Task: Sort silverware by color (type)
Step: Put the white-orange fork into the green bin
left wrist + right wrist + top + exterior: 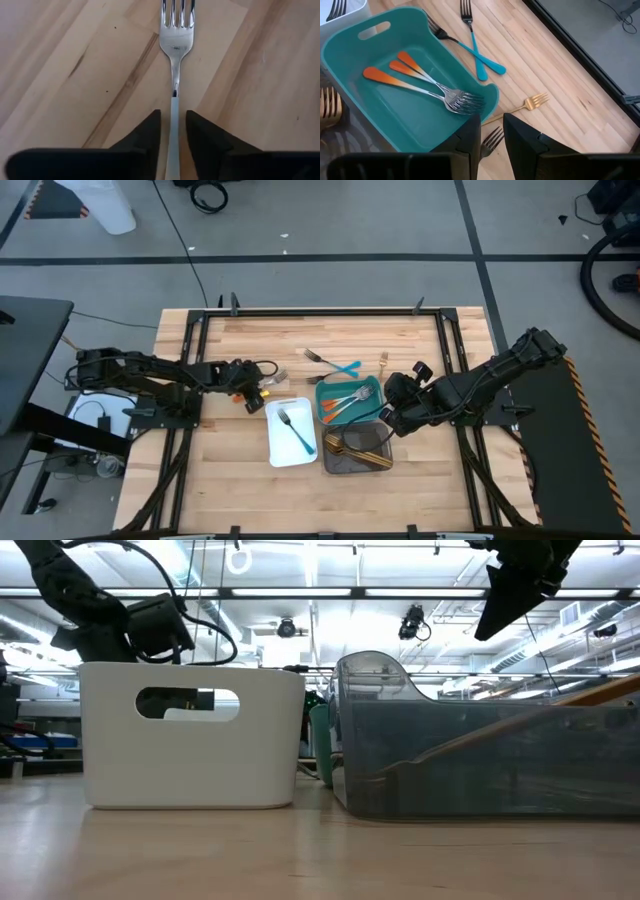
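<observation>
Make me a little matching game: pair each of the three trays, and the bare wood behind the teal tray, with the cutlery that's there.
Places:
1. white tray
2. teal tray
3. grey tray
4. bare wood behind the teal tray

Cutlery:
A. two crossed blue-handled forks
B. gold pieces
C. orange-handled forks
D. a single blue-handled fork

Pairs: 1-D, 2-C, 3-B, 4-A
</observation>
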